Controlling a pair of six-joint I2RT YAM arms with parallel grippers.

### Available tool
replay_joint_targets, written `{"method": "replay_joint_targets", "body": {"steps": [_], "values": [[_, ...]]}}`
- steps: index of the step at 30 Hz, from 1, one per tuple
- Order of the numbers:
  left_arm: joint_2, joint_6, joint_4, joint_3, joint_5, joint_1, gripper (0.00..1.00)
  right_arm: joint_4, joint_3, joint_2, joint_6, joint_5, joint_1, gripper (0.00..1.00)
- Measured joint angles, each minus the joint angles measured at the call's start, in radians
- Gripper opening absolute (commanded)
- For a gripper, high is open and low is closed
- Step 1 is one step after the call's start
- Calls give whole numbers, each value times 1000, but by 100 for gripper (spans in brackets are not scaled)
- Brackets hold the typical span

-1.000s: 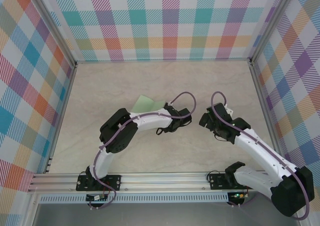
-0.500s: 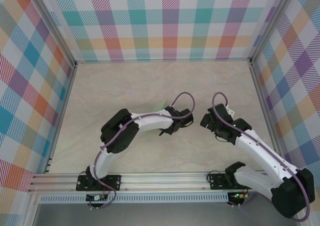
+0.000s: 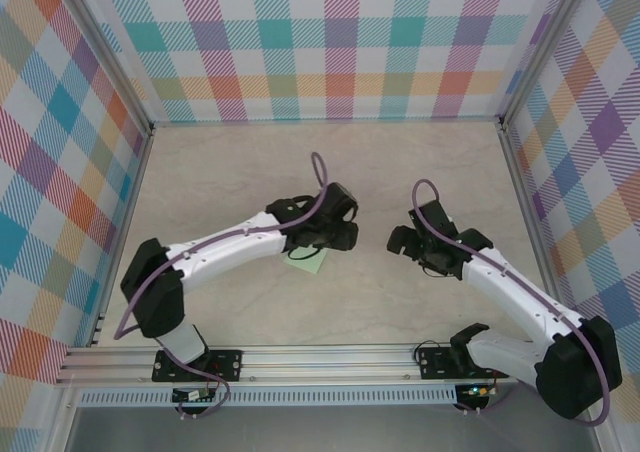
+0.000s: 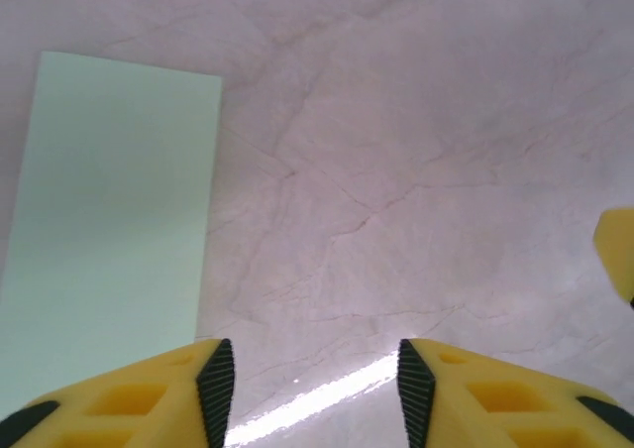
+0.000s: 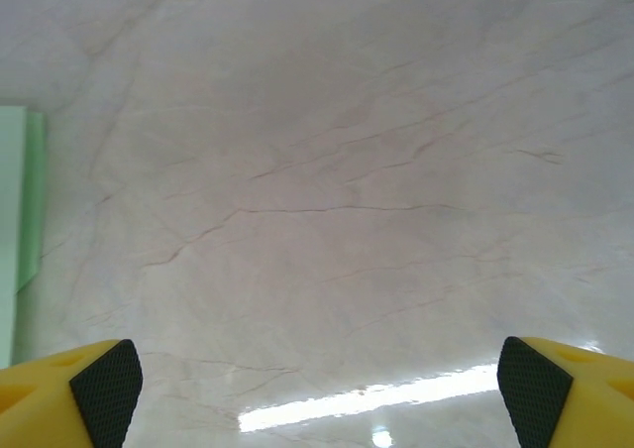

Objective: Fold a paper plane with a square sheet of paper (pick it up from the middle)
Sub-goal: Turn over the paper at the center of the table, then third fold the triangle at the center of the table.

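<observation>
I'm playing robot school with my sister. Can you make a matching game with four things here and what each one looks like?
Things:
1. paper
2. table
3. right gripper
4. back wall

Looks:
A. wide open, holding nothing
B. pale green, lying flat
C. colourful checks
D. pale marble pattern

Pairs: 1-B, 2-D, 3-A, 4-C

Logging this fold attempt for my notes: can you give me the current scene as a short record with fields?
paper: pale mint-green rectangular paper sheet, lying flat on the marbled table, not gripped
left pincer: open, nothing between its fingers, sheet off to one side of the gap
right pincer: open wide, empty, over bare table
fold stage: visible part rectangular, no pointed nose seen
</observation>
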Motion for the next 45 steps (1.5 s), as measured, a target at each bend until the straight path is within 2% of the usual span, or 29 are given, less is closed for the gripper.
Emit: {"method": "replay_joint_targets", "body": {"steps": [4, 7, 15, 24, 36, 45], "values": [[-51, -58, 84, -161, 70, 158, 29, 106, 27, 76, -31, -140, 0, 80], [-51, -87, 117, -267, 106, 249, 23, 194, 46, 158, -31, -235, 10, 73], [-11, -151, 192, -391, 168, 376, 23, 307, 187, 396, -25, -317, 118, 69], [63, -158, 244, -404, 253, 387, 25, 344, 252, 492, -21, -340, 153, 68], [56, -170, 326, -465, 478, 384, 21, 344, 253, 493, -21, -342, 153, 68], [-61, -172, 272, -468, 419, 384, 22, 361, 253, 493, -11, -360, 153, 66]]}}
